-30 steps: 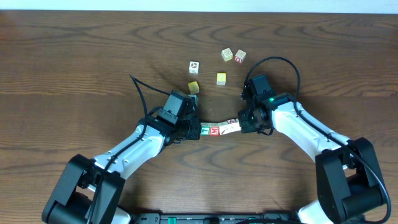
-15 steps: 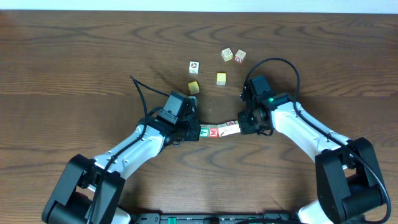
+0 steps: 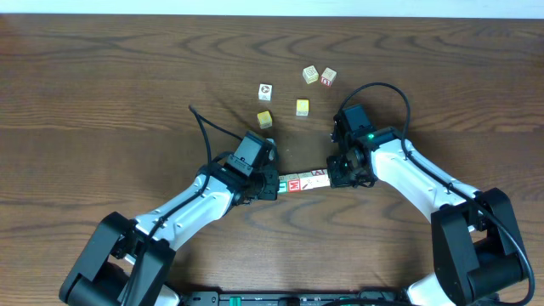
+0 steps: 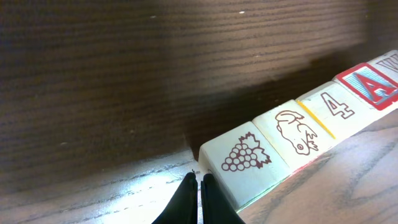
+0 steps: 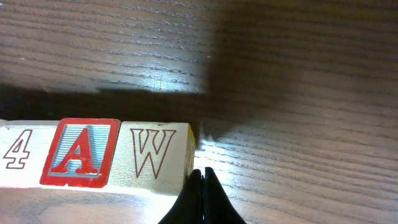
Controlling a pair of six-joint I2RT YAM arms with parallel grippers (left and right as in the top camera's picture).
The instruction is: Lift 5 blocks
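Five blocks lie end to end in a short row [image 3: 304,179] between my two grippers. In the left wrist view the faces read grapes [image 4: 245,155], an animal [image 4: 297,130], a 4 [image 4: 334,104], a red A [image 4: 371,84] and a W [image 4: 392,62]. My left gripper [image 3: 278,185] [image 4: 199,180] is shut, its tips against the grapes end. At the other end, my shut right gripper [image 3: 331,176] [image 5: 200,174] touches the W block [image 5: 155,152] next to the A [image 5: 81,152]. A dark shadow runs behind the row. Whether the row rests on the table I cannot tell.
Loose cubes lie beyond the grippers: a white one [image 3: 265,90], a yellow one [image 3: 264,119], a yellow-green one [image 3: 303,107] and a pair [image 3: 310,75] [image 3: 328,76] farther back. A black cable [image 3: 382,87] loops over the right arm.
My left gripper has shifted slightly toward the front. The right gripper has barely moved.
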